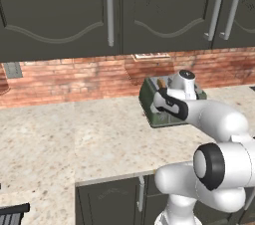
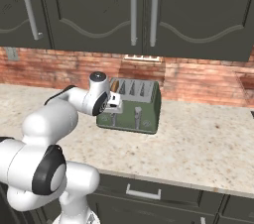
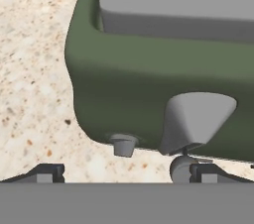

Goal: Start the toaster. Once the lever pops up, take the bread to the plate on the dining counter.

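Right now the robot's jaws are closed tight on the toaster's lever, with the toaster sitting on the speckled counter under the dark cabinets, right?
Not quite: the jaws stand open, gripping nothing. The hand view shows the gripper spread wide in front of the toaster, near its lever. The rest is right: it sits on the speckled counter under the dark cabinets.

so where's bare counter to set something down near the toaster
Bare stone lies left of the toaster toward the brick wall, and right of it in the right base view, on the counter. It is crowded at the toaster's front, where the end effector hovers.
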### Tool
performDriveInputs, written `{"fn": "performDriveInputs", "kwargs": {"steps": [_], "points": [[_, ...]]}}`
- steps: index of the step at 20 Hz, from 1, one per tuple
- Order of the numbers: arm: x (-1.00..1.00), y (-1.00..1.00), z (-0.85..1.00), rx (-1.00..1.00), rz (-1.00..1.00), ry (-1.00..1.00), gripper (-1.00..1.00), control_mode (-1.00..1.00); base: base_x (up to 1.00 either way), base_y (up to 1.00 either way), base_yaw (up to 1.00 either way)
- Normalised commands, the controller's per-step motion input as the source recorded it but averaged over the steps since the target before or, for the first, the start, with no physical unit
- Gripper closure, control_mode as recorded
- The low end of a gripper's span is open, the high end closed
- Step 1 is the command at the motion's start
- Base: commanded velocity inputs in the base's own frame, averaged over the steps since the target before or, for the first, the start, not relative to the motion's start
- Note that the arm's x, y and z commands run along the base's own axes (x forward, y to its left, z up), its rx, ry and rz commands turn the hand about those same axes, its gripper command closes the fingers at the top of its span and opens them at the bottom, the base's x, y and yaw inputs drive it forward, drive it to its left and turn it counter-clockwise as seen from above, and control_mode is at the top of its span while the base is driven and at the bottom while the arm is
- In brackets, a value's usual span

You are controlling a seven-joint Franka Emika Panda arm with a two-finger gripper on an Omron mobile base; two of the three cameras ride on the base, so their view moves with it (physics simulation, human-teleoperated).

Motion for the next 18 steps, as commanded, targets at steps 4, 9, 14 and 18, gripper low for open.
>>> {"fn": "performDriveInputs", "kwargs": {"steps": [4, 9, 14, 18], "points": [[0.01, 0.0, -0.02, 0.0, 0.0, 0.0, -1.0, -1.0, 0.0, 0.0, 0.0], [0.0, 0.0, -0.06, 0.0, 0.0, 0.0, -1.0, -1.0, 0.0, 0.0, 0.0], [0.0, 0.0, -0.08, 0.0, 0.0, 0.0, -1.0, -1.0, 0.0, 0.0, 0.0], [0.0, 0.0, -0.21, 0.0, 0.0, 0.0, -1.0, -1.0, 0.0, 0.0, 0.0]]}}
